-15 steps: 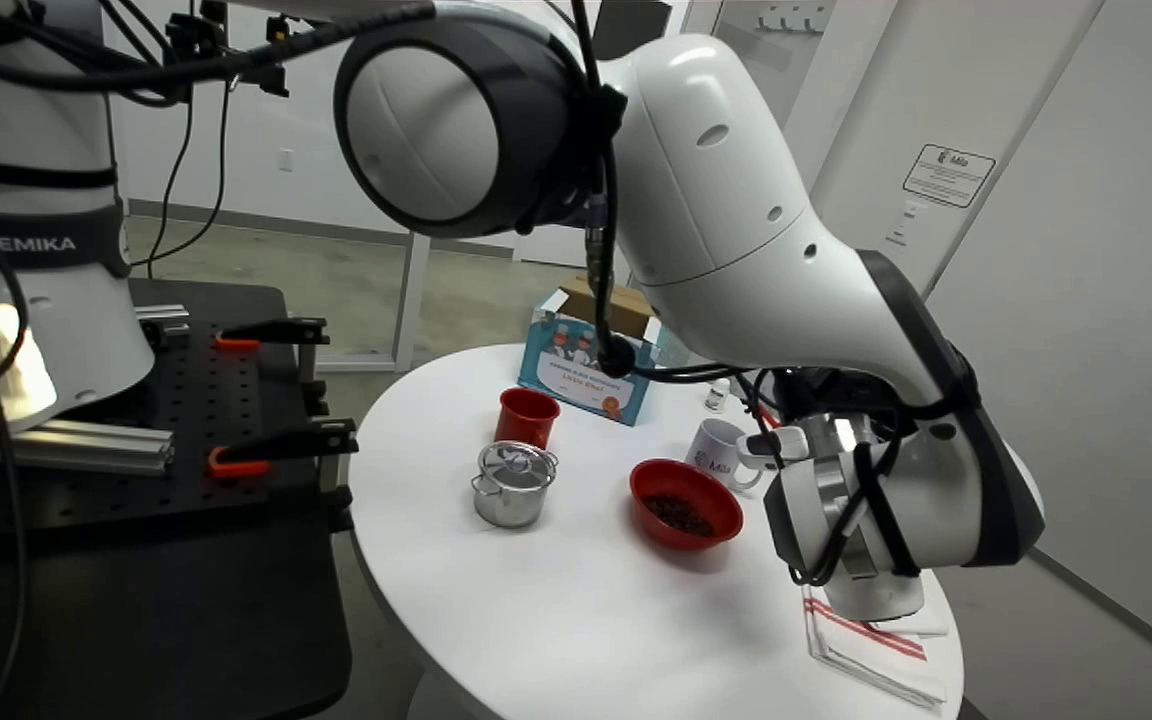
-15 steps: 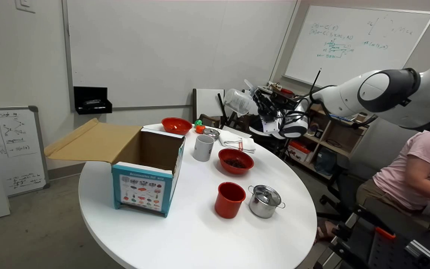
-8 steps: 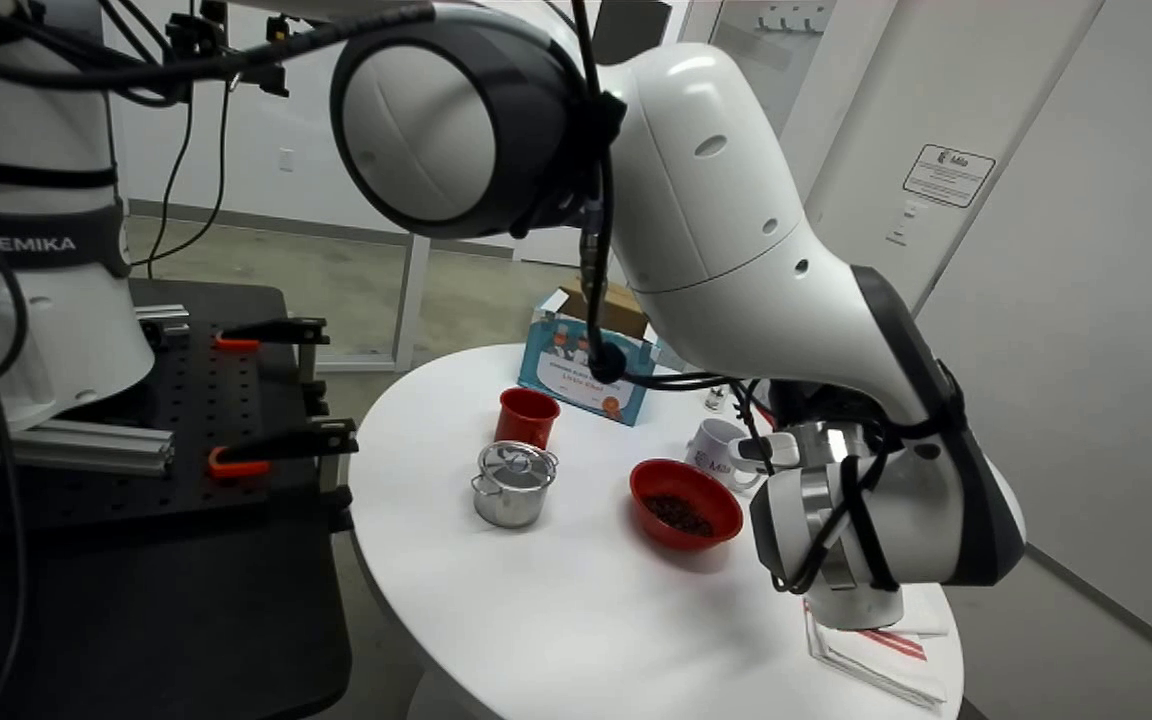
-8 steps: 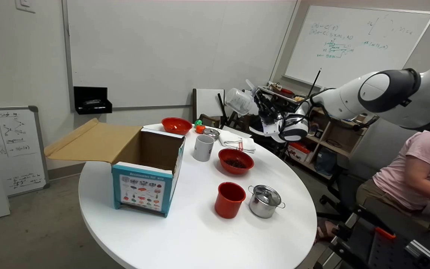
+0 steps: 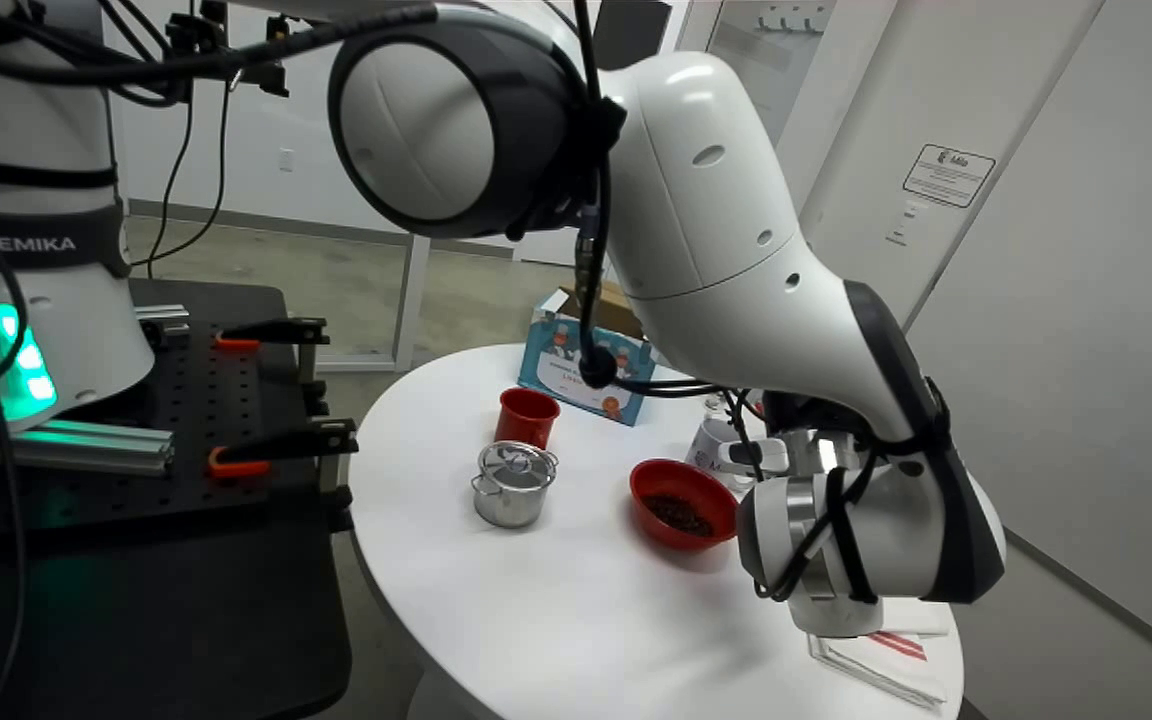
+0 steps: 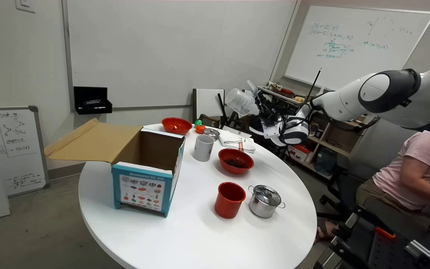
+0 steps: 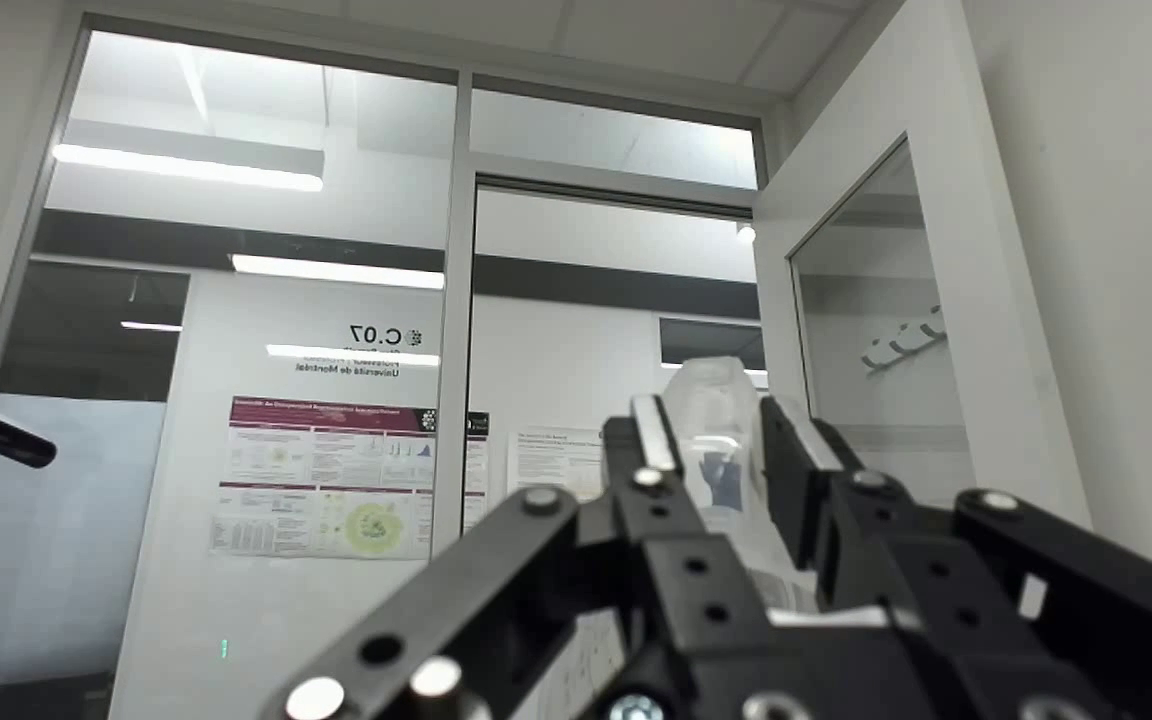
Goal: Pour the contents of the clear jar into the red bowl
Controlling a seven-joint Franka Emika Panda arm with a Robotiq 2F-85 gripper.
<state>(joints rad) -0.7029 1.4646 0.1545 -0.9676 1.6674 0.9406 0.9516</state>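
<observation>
Wrist view | hand (image 7: pixel 719 440) pinches the jar (image 6: pixel 238 102) | jar could rotate and drop, because the pinch looks narrow

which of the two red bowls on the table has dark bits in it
The red bowl nearer the red cup: dark bits lie in its bottom. None show in the other red bowl, which stands by the small orange item.

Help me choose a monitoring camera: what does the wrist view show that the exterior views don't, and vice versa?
Wrist view only: mirrored C.07 lettering and a maroon-headed poster.
Exterior views only: the red bowl holding dark pieces, the red cup and the lidded pot.
Shared by the wrist view and an exterior view: the claw gripping the clear jar.
</observation>
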